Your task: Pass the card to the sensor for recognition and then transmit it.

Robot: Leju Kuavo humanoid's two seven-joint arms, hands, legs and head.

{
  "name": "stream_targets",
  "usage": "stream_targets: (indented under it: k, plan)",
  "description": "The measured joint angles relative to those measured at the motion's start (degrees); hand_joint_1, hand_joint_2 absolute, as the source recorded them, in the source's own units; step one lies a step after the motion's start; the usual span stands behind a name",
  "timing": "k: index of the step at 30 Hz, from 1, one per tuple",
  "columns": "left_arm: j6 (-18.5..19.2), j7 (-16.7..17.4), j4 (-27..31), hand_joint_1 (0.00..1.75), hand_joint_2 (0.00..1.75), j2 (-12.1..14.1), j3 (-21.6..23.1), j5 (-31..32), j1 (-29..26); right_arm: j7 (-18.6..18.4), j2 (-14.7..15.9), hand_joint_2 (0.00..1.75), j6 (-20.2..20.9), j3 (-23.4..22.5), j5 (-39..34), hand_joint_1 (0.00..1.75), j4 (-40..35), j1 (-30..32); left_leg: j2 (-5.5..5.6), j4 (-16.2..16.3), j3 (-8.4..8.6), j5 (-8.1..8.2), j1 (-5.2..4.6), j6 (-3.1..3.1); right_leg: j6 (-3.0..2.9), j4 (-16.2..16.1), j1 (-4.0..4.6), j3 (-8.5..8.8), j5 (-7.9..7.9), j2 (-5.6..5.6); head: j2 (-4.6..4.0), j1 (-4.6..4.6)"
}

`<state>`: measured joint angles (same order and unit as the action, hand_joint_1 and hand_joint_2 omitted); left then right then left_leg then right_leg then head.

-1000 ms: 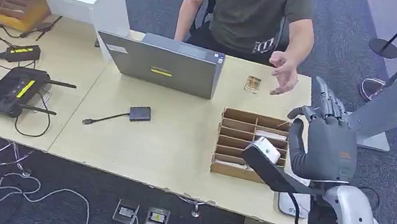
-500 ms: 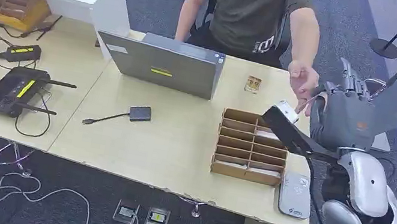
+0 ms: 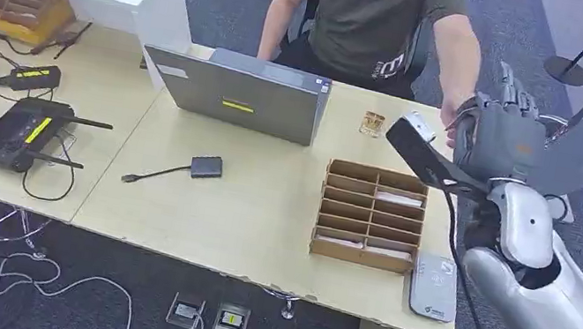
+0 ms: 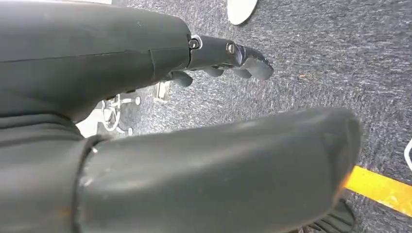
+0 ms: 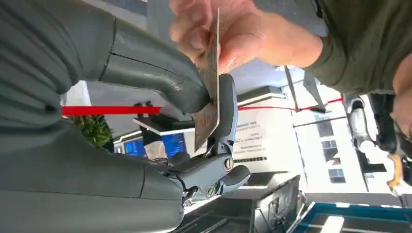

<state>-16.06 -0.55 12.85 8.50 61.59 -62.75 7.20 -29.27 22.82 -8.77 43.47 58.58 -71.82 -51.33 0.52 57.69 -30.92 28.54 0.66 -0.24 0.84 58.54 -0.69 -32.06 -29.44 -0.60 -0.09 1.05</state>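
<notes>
Handover stage. The robot's right hand [image 3: 500, 139] is raised at the far right of the light wooden table [image 3: 253, 212], beside the seated person in a dark green T-shirt [image 3: 368, 7]. In the right wrist view the thin, mottled brown card [image 5: 210, 104] stands pinched between the grey thumb [image 5: 160, 82] and a darker finger, while the person's hand [image 5: 221, 31] grips the card's other end; both hold it at once. The flat grey card sensor [image 3: 434, 287] lies at the near right corner, just beside the partitioned cardboard tray [image 3: 369, 216] and well apart from the card, so the reading step appears done. What remains, judging by this, is for the right hand to let go. The left hand [image 4: 228, 56] hangs over grey carpet, fingers open and nearly straight, holding nothing.
</notes>
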Motion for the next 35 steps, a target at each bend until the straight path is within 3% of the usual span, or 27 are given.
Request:
stream_targets:
  k: [3,4,5,9,10,29,35]
  plan:
    - [0.0,0.0,0.0,0.00,0.00,0.0,0.0,-0.1,-0.1,-0.6,-0.2,1.75,-1.1,0.7,-0.6,1.75,2.5,0.0,0.00,0.0,0.00,0.00,-0.01,0.00,0.00,0.0,-0.01,0.00,0.00,0.00,0.00,-0.02]
    - [0.0,0.0,0.0,0.00,0.00,0.0,0.0,-0.1,-0.2,-0.7,-0.3,1.75,-1.4,0.9,-0.5,1.54,3.3,0.1,0.00,0.0,0.00,0.00,0.00,0.00,0.00,0.0,-0.01,0.00,0.00,0.01,0.00,-0.02]
    - [0.0,0.0,0.0,0.00,0.00,0.0,0.0,-0.1,-0.2,-0.8,-0.3,1.75,-1.5,1.0,-0.5,0.00,3.8,0.2,-0.01,0.0,0.00,0.00,-0.01,0.00,0.00,0.0,-0.01,-0.01,0.00,0.01,0.00,-0.02]
    - [0.0,-0.1,0.0,0.00,0.00,0.0,0.0,-0.3,-0.3,-1.6,-0.4,1.75,-1.6,1.8,1.0,0.00,5.1,0.9,-0.01,0.0,0.00,0.01,0.00,0.00,0.00,0.0,0.00,-0.02,0.00,0.02,0.00,0.00]
    - [0.1,-0.1,0.0,0.00,0.00,0.0,0.0,-0.3,-0.3,-1.8,-0.4,0.00,-1.9,1.8,1.5,0.00,5.4,1.2,-0.01,0.0,0.00,0.01,0.00,0.00,0.00,0.0,0.00,-0.02,0.00,0.01,0.00,-0.02]
    - [0.6,-0.1,0.0,0.00,0.00,0.0,0.0,-0.3,-0.5,-0.4,-0.8,0.00,-3.2,-0.6,6.7,0.00,8.0,5.4,-0.04,0.0,0.06,0.01,0.00,0.00,0.00,0.0,0.00,-0.03,0.00,0.09,0.00,0.00]
    - [1.3,-0.1,0.0,0.00,0.00,0.2,0.0,0.4,-0.8,-3.8,2.3,0.00,-2.8,-5.5,-4.2,0.00,7.6,8.2,-0.01,0.0,0.10,0.01,-0.02,0.01,0.00,-0.1,-0.01,-0.01,0.00,0.01,0.00,0.00]
